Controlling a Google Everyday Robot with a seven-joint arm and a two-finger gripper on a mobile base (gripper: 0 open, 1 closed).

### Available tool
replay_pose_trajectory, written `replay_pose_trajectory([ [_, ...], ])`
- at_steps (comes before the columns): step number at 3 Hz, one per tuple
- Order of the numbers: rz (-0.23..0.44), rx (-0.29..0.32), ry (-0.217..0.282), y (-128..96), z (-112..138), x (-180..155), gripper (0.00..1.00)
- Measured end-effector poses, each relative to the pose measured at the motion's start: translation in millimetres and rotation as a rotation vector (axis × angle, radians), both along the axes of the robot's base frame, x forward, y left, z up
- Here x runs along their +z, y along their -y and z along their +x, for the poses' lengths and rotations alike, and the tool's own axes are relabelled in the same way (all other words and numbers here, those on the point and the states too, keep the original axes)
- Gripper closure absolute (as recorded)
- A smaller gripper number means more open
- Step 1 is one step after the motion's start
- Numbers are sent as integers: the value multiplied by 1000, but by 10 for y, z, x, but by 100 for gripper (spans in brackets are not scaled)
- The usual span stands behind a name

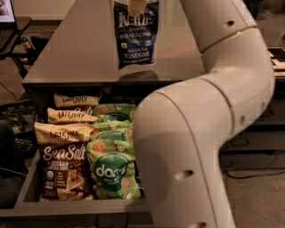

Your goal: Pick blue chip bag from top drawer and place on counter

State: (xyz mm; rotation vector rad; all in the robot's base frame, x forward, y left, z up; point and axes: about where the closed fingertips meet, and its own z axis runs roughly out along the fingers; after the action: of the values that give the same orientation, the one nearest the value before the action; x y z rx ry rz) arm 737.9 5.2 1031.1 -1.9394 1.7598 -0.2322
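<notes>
The single camera sits in front of and above the open top drawer [80,208], looking down and forward over it to the counter [75,58] behind. It is close: the drawer's front rim lies at the lower edge, and the robot's arm [191,147] fills the view right of the drawer. Beyond the drawer, at the upper edge, the mostly cropped gripper [136,5] pinches the blue chip bag [136,35].
</notes>
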Motion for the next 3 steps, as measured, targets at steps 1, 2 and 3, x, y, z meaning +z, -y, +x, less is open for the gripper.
replay_pose_trajectory([
  [1,-29,19,8,-94,158,-131,100],
  [2,-71,33,3,-175,290,-316,100],
  [3,-108,54,-20,-277,383,-555,100],
])
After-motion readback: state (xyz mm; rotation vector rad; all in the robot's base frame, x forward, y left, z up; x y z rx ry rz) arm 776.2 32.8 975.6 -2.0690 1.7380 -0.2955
